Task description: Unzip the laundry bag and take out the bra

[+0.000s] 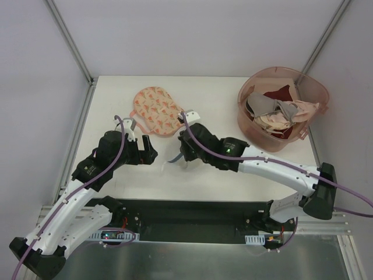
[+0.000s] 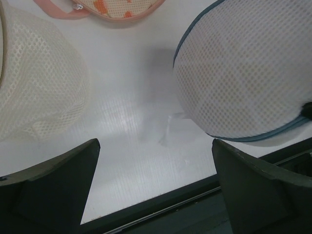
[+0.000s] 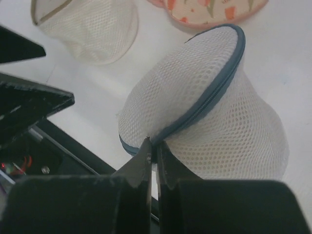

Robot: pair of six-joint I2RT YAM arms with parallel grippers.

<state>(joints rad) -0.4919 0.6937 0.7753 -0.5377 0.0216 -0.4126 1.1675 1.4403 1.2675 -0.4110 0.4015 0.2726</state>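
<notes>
The laundry bag [image 3: 204, 107], a white mesh dome with a grey-blue zipper rim, stands on the table between my grippers. My right gripper [image 3: 155, 146] is shut on the zipper rim at the bag's near lower edge. In the top view the right gripper [image 1: 178, 156] covers most of the bag [image 1: 175, 158]. My left gripper [image 2: 155, 144] is open and empty, just left of the bag [image 2: 243, 78] and not touching it. In the top view the left gripper [image 1: 148, 155] sits beside the right one. The yellow bra is hidden.
A cream mesh pouch [image 2: 34, 83] lies left of the left gripper. A flat pink printed pouch [image 1: 155, 111] lies behind both grippers. A pink tub [image 1: 317, 93] with several garments stands at the back right. The table's near edge [image 2: 161, 207] is close under the fingers.
</notes>
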